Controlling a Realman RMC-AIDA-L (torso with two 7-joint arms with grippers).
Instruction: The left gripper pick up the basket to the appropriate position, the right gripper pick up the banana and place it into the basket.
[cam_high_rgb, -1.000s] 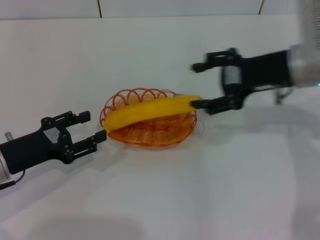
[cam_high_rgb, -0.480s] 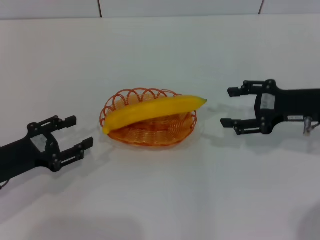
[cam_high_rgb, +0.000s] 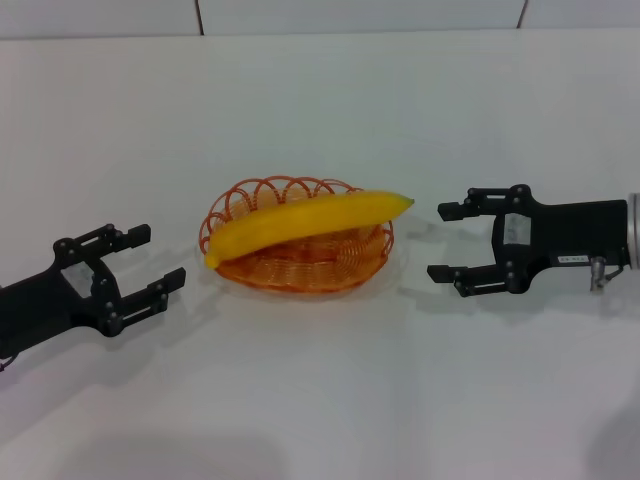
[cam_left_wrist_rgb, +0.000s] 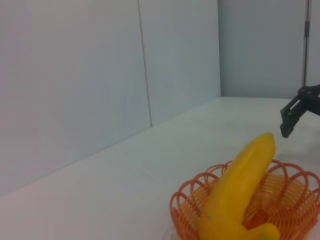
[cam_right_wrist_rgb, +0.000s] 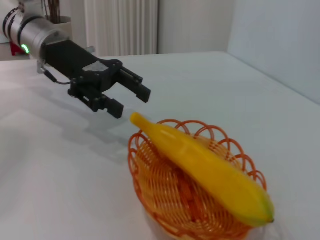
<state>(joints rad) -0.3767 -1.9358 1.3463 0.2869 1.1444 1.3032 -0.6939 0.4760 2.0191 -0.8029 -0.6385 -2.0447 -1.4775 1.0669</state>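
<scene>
The orange wire basket (cam_high_rgb: 300, 262) stands on the white table at the centre. The yellow banana (cam_high_rgb: 305, 224) lies across it, both ends reaching over the rim. They also show in the left wrist view, basket (cam_left_wrist_rgb: 285, 200) and banana (cam_left_wrist_rgb: 240, 187), and in the right wrist view, basket (cam_right_wrist_rgb: 165, 200) and banana (cam_right_wrist_rgb: 200, 167). My left gripper (cam_high_rgb: 155, 262) is open and empty, to the left of the basket and apart from it; it shows in the right wrist view (cam_right_wrist_rgb: 131, 98). My right gripper (cam_high_rgb: 441, 241) is open and empty, just right of the banana's tip.
The white table (cam_high_rgb: 320, 400) runs to a pale wall at the back. A white curtain hangs beyond the table in the right wrist view. Nothing else lies near the basket.
My right gripper drew back to the right, then came slightly closer again. My left gripper pulled back left, away from the basket. The banana stays across the basket.
</scene>
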